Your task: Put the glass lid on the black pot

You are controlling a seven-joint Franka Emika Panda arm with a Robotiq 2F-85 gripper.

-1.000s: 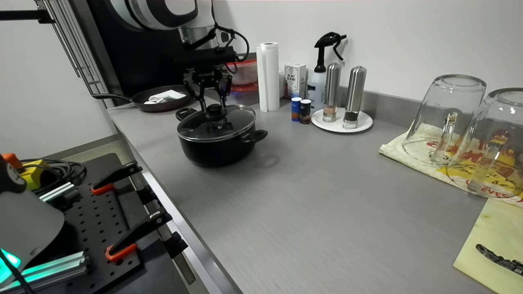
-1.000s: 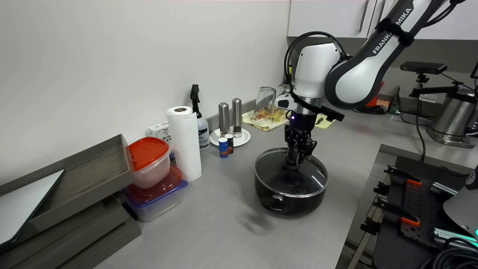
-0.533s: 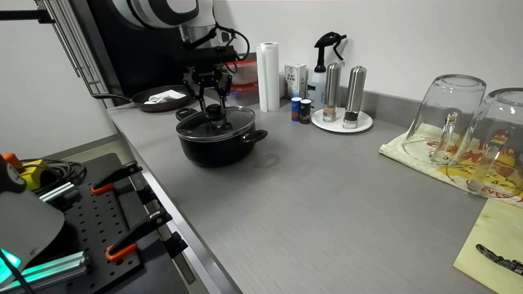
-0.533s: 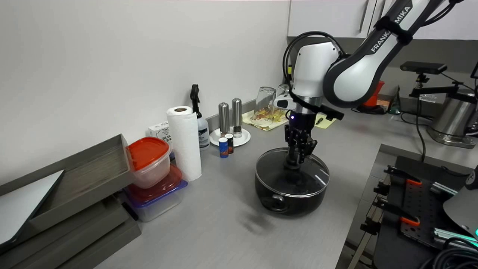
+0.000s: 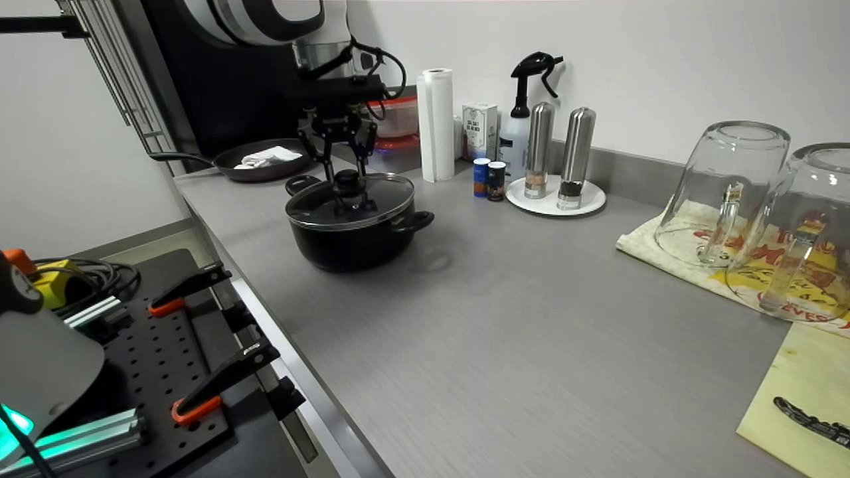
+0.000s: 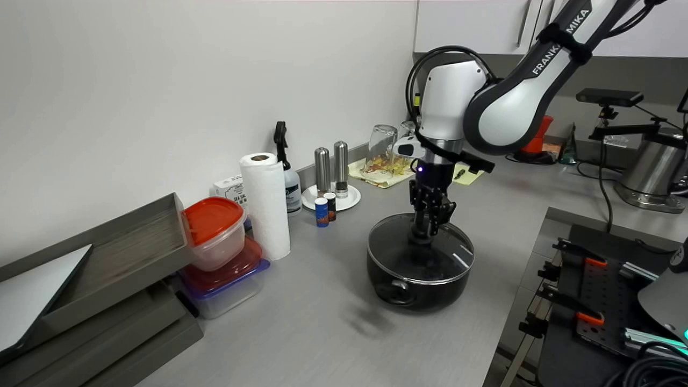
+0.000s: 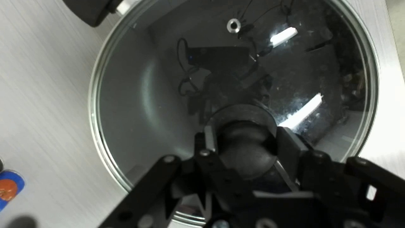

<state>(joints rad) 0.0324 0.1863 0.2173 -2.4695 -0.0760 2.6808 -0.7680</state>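
The glass lid (image 5: 388,196), clear with a metal rim and dark knob, lies over the black pot (image 5: 355,249) on the grey counter. The lid (image 6: 395,250) covers the pot (image 6: 422,298) in both exterior views and looks about level. Whether its rim is fully seated all round is hard to tell. My gripper (image 5: 346,176) points down at the lid's centre. In the wrist view, the gripper (image 7: 245,139) has a finger on each side of the knob, shut on it, with the lid (image 7: 234,82) filling the view. The pot's inside is dark beneath the glass.
A frying pan (image 5: 255,169) with a white cloth stands behind the pot. A paper towel roll (image 6: 266,207), plastic containers (image 6: 215,231), small shakers (image 5: 488,179) and a white plate (image 5: 591,199) with two mills stand along the wall. Glass jars (image 5: 724,186) stand farther along.
The lid and gripper have hardly moved. The knob stays between the fingers. The pot has hardly moved.
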